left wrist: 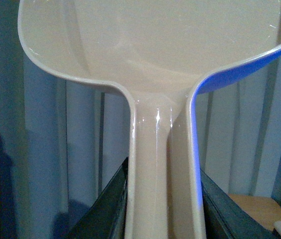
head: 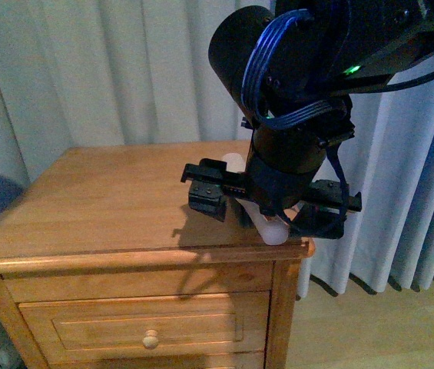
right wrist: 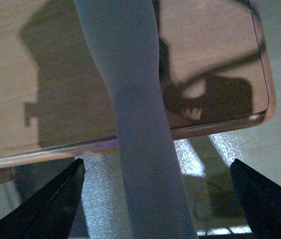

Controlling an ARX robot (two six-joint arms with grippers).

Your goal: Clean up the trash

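Observation:
No crumpled white paper shows in any view; the trash is hidden or out of view. My left gripper point(left wrist: 162, 214) is shut on the handle of the cream dustpan point(left wrist: 150, 40), which is held up with its pan towards the curtains. My right gripper point(head: 266, 207) is open low over the right front corner of the wooden nightstand point(head: 109, 207). A long pale handle point(head: 274, 227) lies between its spread fingers without being gripped. In the right wrist view this handle point(right wrist: 140, 124) runs across the nightstand's edge point(right wrist: 55, 149), with the gripper point(right wrist: 155, 199) straddling it.
Pale curtains point(head: 86, 77) hang behind and to the right of the nightstand. A drawer with a round knob point(head: 150, 338) is below the top. Wooden floor point(head: 385, 330) shows at the lower right. A corner of wood point(left wrist: 259, 209) shows in the left wrist view.

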